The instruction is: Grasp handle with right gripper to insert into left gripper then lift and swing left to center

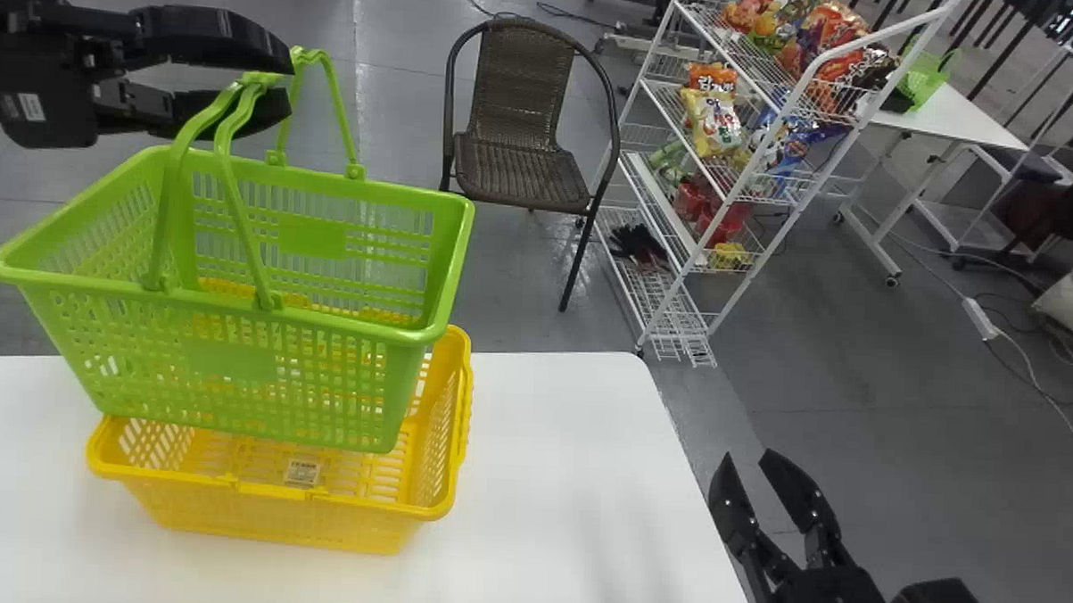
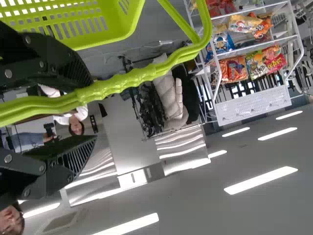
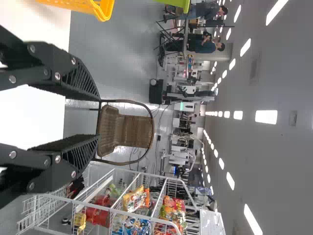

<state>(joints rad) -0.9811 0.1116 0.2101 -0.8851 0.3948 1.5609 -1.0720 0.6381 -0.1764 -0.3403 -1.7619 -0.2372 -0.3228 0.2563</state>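
Handles [image 1: 244,204] of the green basket [image 1: 231,362] stand raised at my left gripper [image 1: 291,83], upper left. In the left wrist view the green grip [image 2: 132,78] passes between the parted fingers of my left gripper [image 2: 93,111], along one of them, with a gap to the other. The green basket sits over the yellow basket [image 1: 315,517], its bottom overlapping the yellow interior; whether they touch I cannot tell. At the lower right, beyond the table's side, my right gripper [image 1: 745,454] is open and empty, as is my right gripper [image 3: 99,117] in its wrist view, far from the handles.
The white table [image 1: 566,481] has its right edge near my right gripper. Behind it stand a brown chair [image 1: 523,163] and a white wire shelf [image 1: 671,288] holding snack bags [image 1: 712,120]. Another white table [image 1: 971,120] is at the far right.
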